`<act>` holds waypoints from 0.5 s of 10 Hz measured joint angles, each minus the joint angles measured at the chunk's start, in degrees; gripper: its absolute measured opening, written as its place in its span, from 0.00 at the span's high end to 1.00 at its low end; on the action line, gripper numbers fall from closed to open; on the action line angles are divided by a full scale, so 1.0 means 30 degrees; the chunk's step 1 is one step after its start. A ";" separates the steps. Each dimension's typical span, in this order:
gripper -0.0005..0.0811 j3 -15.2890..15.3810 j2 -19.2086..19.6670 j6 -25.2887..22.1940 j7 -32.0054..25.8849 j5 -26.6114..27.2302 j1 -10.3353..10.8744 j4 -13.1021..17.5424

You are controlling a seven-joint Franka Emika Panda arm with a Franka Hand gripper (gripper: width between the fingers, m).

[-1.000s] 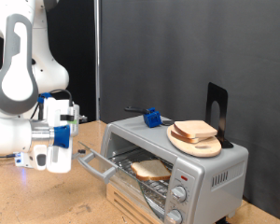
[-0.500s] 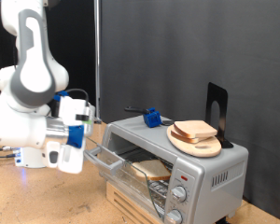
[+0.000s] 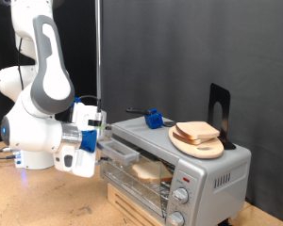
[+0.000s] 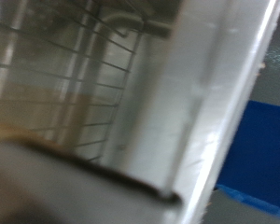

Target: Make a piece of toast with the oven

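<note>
Arm [image 3: 42,89]: white Panda, standing at the exterior view's left and bending down towards the oven front
Table [image 3: 47,198]: pale wooden surface, carrying the arm base and the box under the oven
Oven [image 3: 212,174]: silver-grey box sitting at the exterior view's lower right; its glass door [image 3: 123,160] is standing partly raised, tilted, with the gripper pressing against its outer face; two round knobs [image 3: 181,196] and a red mark [image 3: 185,176] are showing on the right panel
Rack [image 4: 70,79]: wire grid filling much of the blurred wrist view, seen through the door beside a broad pale metal edge
Gripper [image 3: 96,143]: white body with blue parts, sitting level with the door and touching it; fingers are parted wide; nothing is seen held
Plate [image 3: 200,145]: round wooden, resting on the oven roof, carrying two more slices
Toast [image 3: 151,170]: pale slice with brown crust, lying flat on the rack inside the oven, behind the door
Stand [image 3: 218,111]: black upright piece, standing on the roof behind the plate
Blue item [image 3: 154,119]: small, lying on the roof near its back edge; kind unclear
</note>
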 joint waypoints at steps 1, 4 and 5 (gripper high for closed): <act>0.01 0.0288 0.0002 -0.0499 -0.0113 0.0246 0.0156 -0.0096; 0.01 0.0438 -0.0180 -0.0684 -0.0247 0.0452 0.0225 -0.0212; 0.01 0.0387 -0.0315 -0.0978 -0.0248 0.0451 0.0161 -0.0278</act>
